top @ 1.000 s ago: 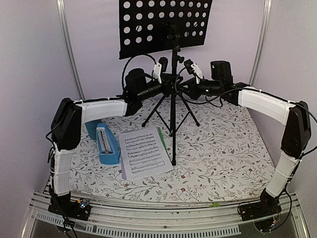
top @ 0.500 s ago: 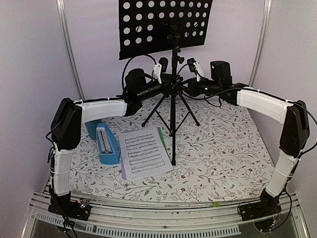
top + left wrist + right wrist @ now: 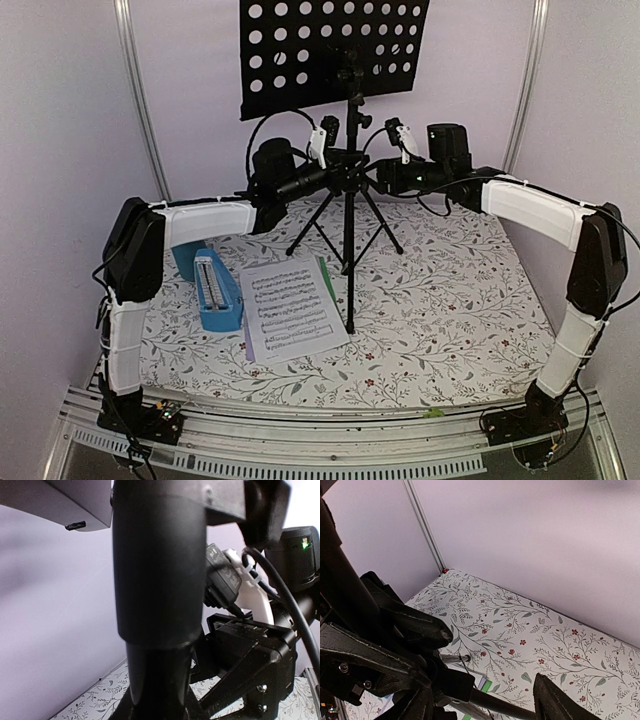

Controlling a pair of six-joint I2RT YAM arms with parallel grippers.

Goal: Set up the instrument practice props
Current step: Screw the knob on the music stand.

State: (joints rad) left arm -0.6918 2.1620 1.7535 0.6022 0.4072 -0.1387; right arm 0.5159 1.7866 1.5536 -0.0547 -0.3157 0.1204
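Observation:
The black music stand (image 3: 349, 215) stands on its tripod at the back of the table, its perforated desk (image 3: 330, 50) up high. My left gripper (image 3: 338, 172) is shut on the stand's pole (image 3: 160, 580), which fills the left wrist view. My right gripper (image 3: 379, 178) is open just right of the pole; both fingers show, with a tripod leg (image 3: 500, 707) crossing between the wide jaws. The white and green sheet-music pages (image 3: 291, 308) lie flat in front of the stand. The blue metronome (image 3: 216, 291) lies to their left.
A teal cup (image 3: 184, 262) stands behind the metronome, under my left arm. The floral mat (image 3: 450, 300) covers the table. White walls and metal posts (image 3: 140, 100) close in the back and sides. The tripod's legs (image 3: 310, 228) spread across the back middle.
My right gripper has opened and drawn slightly to the right, away from the stand's pole. The left gripper, stand, pages and metronome have not moved.

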